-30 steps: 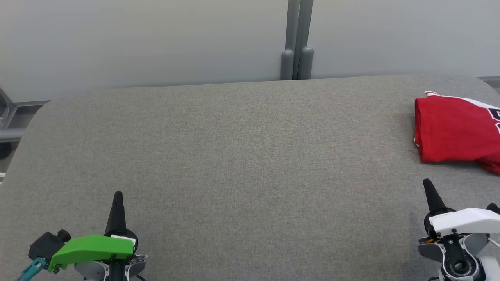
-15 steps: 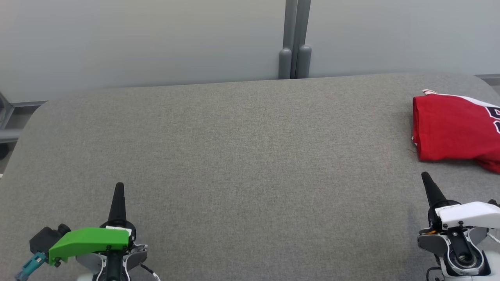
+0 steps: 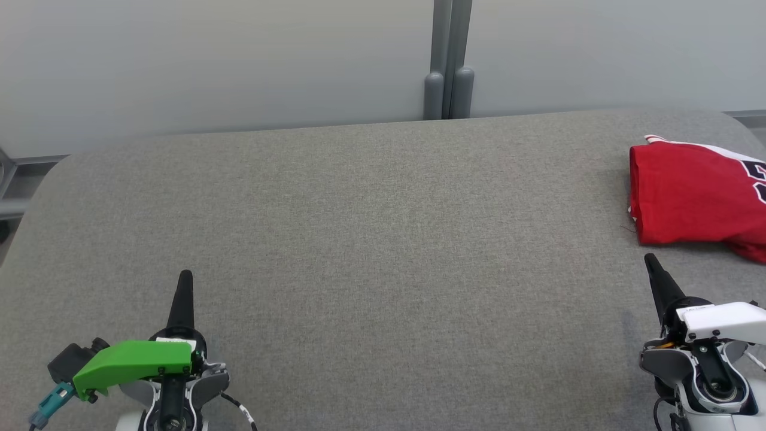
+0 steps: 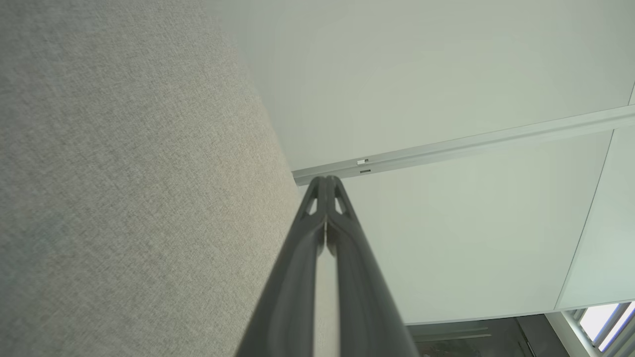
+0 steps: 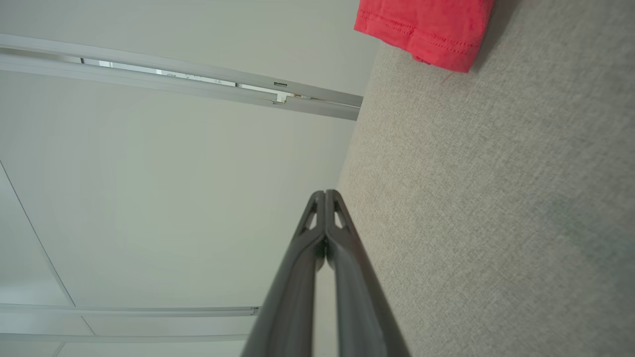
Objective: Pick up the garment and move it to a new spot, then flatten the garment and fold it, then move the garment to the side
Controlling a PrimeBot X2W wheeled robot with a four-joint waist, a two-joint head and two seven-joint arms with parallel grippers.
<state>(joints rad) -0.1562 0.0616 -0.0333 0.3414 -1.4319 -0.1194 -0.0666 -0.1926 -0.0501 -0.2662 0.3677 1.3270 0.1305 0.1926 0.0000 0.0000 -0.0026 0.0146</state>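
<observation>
a: first entry, far left?
b: left hand [image 3: 185, 274], at the lower left of the head view, over the near part of the worktop [image 3: 371, 239]. its two dark fingers are pressed together tip to tip, clenched on nothing. a green cover [image 3: 134, 365] sits on its wrist, with a teal connector [image 3: 51, 404] at the cover's left.
a: the worktop?
b: grey woven fabric with rounded far corners.
a: behind it?
b: pale wall panels [image 3: 209, 60]. a grey post [image 3: 446, 60] stands at their seam, just beyond the far edge and a little right of centre.
a: the garment?
b: garment [image 3: 688, 194], red, with white trim and dark lettering toward its right side. it is folded over into a compact packet and lies on the worktop near the far right corner, cut off by the right edge of the head view. the right wrist view shows a stitched red hem at its top.
a: last entry?
b: right hand [image 3: 649, 258], at the lower right, with a white cover [image 3: 724, 322] on its wrist. its fingers are closed flush against each other and grip nothing. the tip points toward the garment's near edge. it is near the garment but apart from it, with grey fabric showing between.
</observation>
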